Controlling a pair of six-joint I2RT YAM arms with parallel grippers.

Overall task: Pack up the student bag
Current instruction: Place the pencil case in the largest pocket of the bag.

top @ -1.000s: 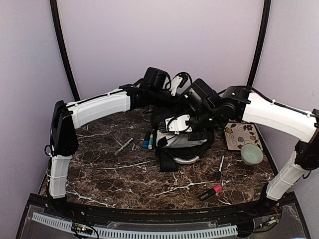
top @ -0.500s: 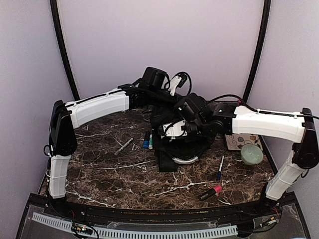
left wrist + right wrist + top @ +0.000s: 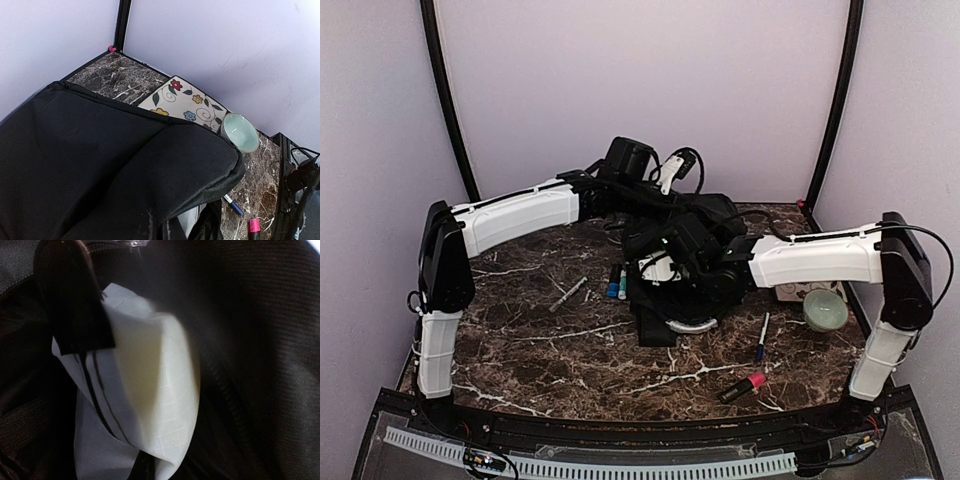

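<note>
The student bag point(image 3: 718, 300) lies on the dark marble table point(image 3: 540, 350), in the middle and towards the back, with its mouth lifted open. The left gripper point(image 3: 665, 195) is closed. From the way the black cloth rises to it, I judge it pinched on the bag's upper lip, though its own camera shows fabric in front and no fingers. The right gripper point(image 3: 87, 340) is down inside the bag, its jaws together on a corner of a pale fabric pouch point(image 3: 145, 385); one dark finger point(image 3: 75, 300) lies across the cloth and the other is hidden behind it. The bag looks soft and limp, so it will likely sag shut wherever it is let go, and slide on the polished stone rather than stand firm. Nearly empty, it should be light. The best hold is probably the zip edge or the grey handle loop point(image 3: 692, 323), where the cloth is doubled; a pinch on a flat panel would only gather slack. Markers point(image 3: 617, 282), a pen point(image 3: 761, 336) and a bowl point(image 3: 825, 310) lie nearby
</note>
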